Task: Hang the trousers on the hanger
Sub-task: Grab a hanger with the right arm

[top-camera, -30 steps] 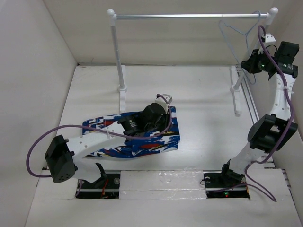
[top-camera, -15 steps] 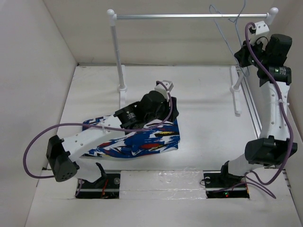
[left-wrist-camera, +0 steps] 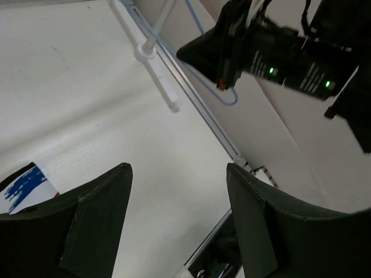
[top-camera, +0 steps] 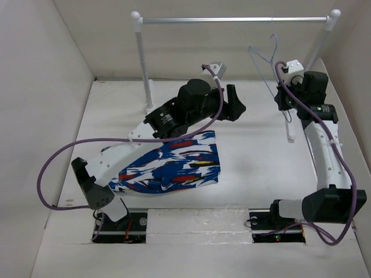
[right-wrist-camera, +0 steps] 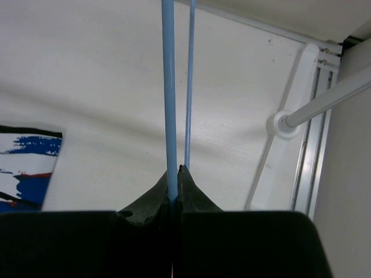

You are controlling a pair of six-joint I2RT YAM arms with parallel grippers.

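Observation:
The trousers [top-camera: 174, 165], in a blue, white, red and black print, lie flat on the table near the front left. A corner of them shows in the left wrist view [left-wrist-camera: 23, 182] and an edge in the right wrist view [right-wrist-camera: 29, 168]. My left gripper [top-camera: 236, 107] is open and empty, raised above the table behind the trousers [left-wrist-camera: 178, 168]. My right gripper [top-camera: 282, 98] is shut on a wire of the light-blue hanger [right-wrist-camera: 168, 87], with the jaws closed round it [right-wrist-camera: 177, 171]. The hanger [top-camera: 264, 58] hangs free of the rail, its hook up. It also shows in the left wrist view [left-wrist-camera: 229, 101].
A silver rail [top-camera: 232, 19] on white posts [top-camera: 145, 63] spans the back of the table. Its right post and foot [top-camera: 288, 124] stand just beside my right gripper. White walls close in the left, back and right sides.
My left gripper has lifted off the trousers and swung back and right, leaving them flat. My right gripper has taken the hanger off the rail and brought it toward the front and to the left.

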